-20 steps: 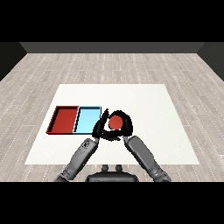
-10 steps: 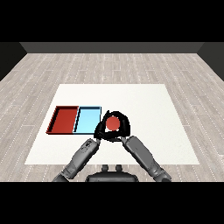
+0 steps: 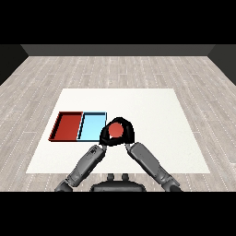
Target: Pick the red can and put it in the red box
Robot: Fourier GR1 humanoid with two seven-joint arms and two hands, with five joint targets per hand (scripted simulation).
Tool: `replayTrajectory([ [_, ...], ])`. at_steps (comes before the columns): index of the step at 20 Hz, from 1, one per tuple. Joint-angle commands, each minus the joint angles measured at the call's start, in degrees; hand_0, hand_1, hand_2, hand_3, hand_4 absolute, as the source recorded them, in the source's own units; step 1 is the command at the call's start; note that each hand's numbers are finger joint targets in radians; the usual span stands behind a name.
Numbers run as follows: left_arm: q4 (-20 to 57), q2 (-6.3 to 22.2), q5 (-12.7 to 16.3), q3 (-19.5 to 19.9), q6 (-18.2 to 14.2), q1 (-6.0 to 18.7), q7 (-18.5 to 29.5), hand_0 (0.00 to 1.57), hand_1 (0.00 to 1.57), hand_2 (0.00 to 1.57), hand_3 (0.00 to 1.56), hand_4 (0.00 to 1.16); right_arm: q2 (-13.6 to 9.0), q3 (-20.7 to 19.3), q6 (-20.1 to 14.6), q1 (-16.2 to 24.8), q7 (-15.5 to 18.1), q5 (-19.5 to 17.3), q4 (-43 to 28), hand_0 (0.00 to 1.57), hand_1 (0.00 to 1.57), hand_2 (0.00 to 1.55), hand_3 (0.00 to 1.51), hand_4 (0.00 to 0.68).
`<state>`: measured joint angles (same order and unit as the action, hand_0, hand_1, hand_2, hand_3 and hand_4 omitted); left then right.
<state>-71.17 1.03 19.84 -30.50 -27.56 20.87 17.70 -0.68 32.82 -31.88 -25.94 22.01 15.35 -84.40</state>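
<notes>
We see a grey plank floor (image 3: 193,78) under a white square worktop (image 3: 152,106). On it, a shallow red tray (image 3: 67,126) touches a light blue tray (image 3: 91,126). Just right of them, our right robot hand (image 3: 126,132) curls round the round-topped red can (image 3: 115,131). Our left robot hand (image 3: 104,138) curls round the can's left side.

A white table (image 3: 152,106) fills the middle of the frame, its top plain and evenly lit. Around it runs a floor (image 3: 115,69) of pale grey-brown wooden planks. Along the upper edge stands a dark grey wall (image 3: 118,50), stretching from left to right.
</notes>
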Motion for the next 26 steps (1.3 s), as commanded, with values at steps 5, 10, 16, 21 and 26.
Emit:
replayTrajectory([
  [5,-3.4,-1.0,-1.2,-2.6,-6.9,0.2,-2.4,1.57,1.57,1.56,1.48,1.12,0.7,-2.8,2.7,1.0,-3.7,-1.4,-3.0,1.48,1.48,1.44,1.39,0.644],
  [10,4.3,-1.0,5.4,-2.6,-7.1,2.1,10.5,1.57,1.57,1.56,1.48,1.14,0.7,-0.9,3.1,0.5,2.1,3.4,1.8,1.49,1.49,1.44,1.39,0.637],
  [16,0.8,-1.0,3.2,-0.1,-5.1,1.2,10.4,1.57,1.57,1.57,1.51,1.15,0.2,-0.8,0.9,0.4,-7.2,-2.5,-0.2,0.00,0.00,0.00,0.00,0.000],
  [21,0.2,-1.0,2.5,-1.5,-8.7,1.3,8.3,1.57,1.57,1.57,1.51,1.15,-0.9,-5.3,5.7,-0.8,-10.7,-4.0,-0.6,0.00,0.00,0.00,0.00,0.000],
  [26,2.5,-1.0,2.0,0.4,-6.9,-0.9,12.7,1.57,1.57,1.57,1.50,1.14,0.7,-2.2,2.9,3.7,-10.4,-5.6,-3.2,0.00,0.00,0.00,0.00,0.000],
])
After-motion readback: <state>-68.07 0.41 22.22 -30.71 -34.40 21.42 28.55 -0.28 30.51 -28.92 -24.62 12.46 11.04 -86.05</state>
